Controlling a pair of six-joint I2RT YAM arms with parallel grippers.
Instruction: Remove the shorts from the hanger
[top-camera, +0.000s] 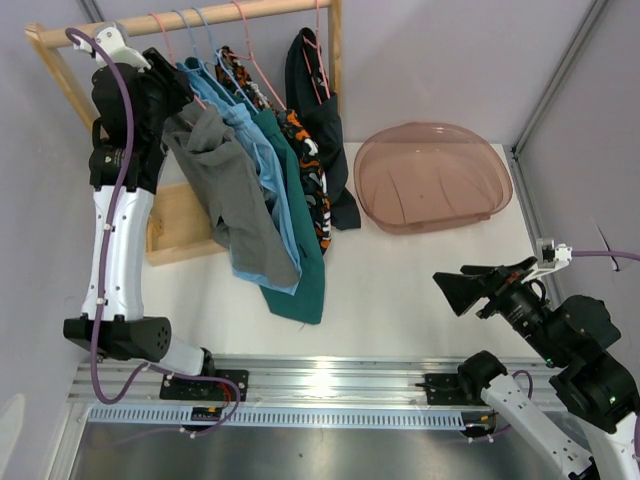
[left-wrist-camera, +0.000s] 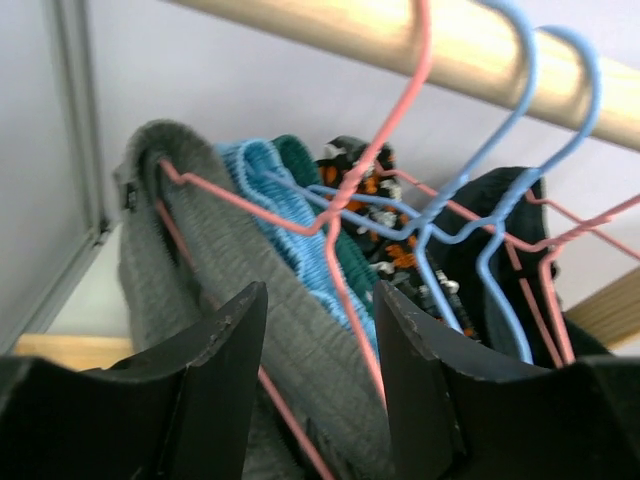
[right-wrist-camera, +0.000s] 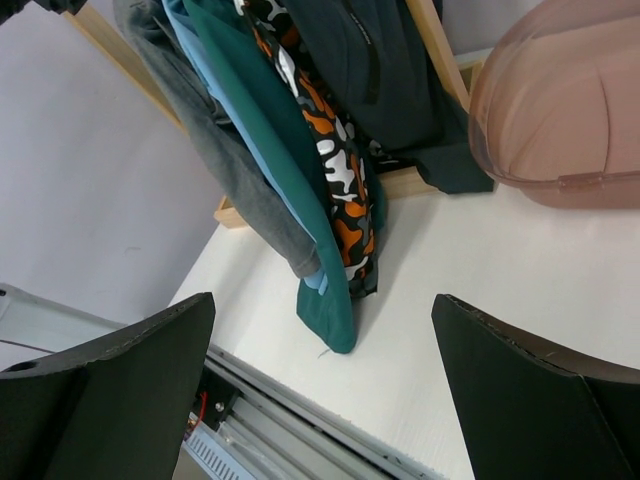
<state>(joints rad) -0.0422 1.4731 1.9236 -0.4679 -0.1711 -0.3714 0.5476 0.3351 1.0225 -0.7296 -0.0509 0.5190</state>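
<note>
Several shorts hang on wire hangers from a wooden rod (top-camera: 200, 20): grey shorts (top-camera: 235, 195), light blue shorts (top-camera: 268, 150), dark teal shorts (top-camera: 305, 260), orange-black-white patterned shorts (top-camera: 310, 180) and black shorts (top-camera: 320, 110). My left gripper (top-camera: 178, 112) is up at the rod's left end. In the left wrist view its jaws (left-wrist-camera: 320, 300) stand partly narrowed, straddling the waistband of the grey shorts (left-wrist-camera: 200, 250) and the pink hanger wire (left-wrist-camera: 335, 260). My right gripper (top-camera: 450, 290) hovers at the right, wide open and holding nothing (right-wrist-camera: 322, 300).
A translucent pink basin (top-camera: 432, 175) lies upside-down on the white table at the back right. The rack's wooden base (top-camera: 180, 225) sits under the clothes at the left. Blue hangers (left-wrist-camera: 500, 150) crowd beside the pink one. A metal rail (top-camera: 320, 380) runs along the table's near edge.
</note>
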